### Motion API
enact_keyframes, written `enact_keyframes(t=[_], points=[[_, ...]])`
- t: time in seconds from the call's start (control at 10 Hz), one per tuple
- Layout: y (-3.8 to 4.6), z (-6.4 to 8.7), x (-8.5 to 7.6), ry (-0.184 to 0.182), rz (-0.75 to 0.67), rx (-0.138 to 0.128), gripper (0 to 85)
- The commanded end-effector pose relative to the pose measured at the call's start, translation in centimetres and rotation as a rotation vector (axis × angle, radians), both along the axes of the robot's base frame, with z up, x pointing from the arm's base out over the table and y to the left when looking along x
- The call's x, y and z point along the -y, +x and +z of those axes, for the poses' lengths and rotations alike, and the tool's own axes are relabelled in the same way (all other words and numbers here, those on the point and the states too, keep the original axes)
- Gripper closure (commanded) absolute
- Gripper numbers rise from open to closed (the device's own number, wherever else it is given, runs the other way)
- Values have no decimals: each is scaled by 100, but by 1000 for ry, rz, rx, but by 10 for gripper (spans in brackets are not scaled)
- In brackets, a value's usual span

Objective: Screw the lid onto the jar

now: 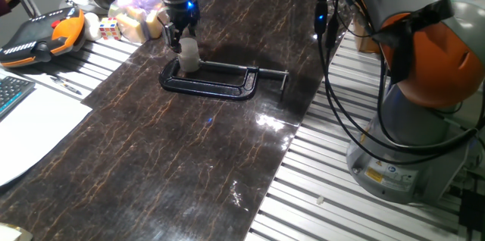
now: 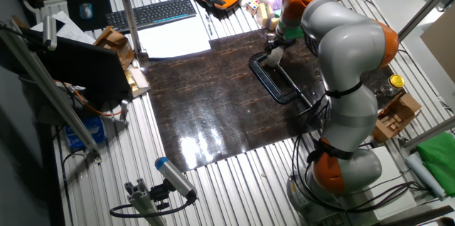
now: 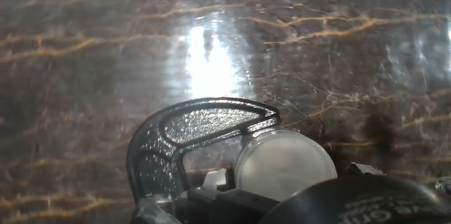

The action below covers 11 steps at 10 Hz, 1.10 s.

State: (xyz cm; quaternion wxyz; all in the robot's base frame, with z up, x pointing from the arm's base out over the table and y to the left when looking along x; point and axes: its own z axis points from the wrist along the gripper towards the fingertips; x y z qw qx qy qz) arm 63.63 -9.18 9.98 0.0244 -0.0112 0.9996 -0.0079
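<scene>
The small whitish jar [image 1: 189,61] stands upright in the jaw of a black C-clamp [image 1: 220,82] near the far end of the dark mat. The translucent lid [image 1: 188,45] sits on top of it. From the hand view the lid [image 3: 285,164] is a pale round disc at the bottom, next to the clamp's curved frame [image 3: 190,129]. My gripper [image 1: 178,40] hangs just above and slightly left of the jar, its fingers apart and nothing between them. In the other fixed view the gripper [image 2: 274,47] stands over the clamp [image 2: 274,80].
Soft foam items [image 1: 136,14], a Rubik's cube and an orange teach pendant [image 1: 38,36] lie behind and left of the clamp. White paper [image 1: 30,131] lies left of the mat. The robot base [image 1: 424,82] and cables stand to the right.
</scene>
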Motion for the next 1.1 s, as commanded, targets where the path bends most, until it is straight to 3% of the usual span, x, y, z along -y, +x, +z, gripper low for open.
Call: enact_keyframes(t=[0.0,1.0], points=[[1,-1,1,0,426,0,0],[7,-96,9,8,409,13,0]])
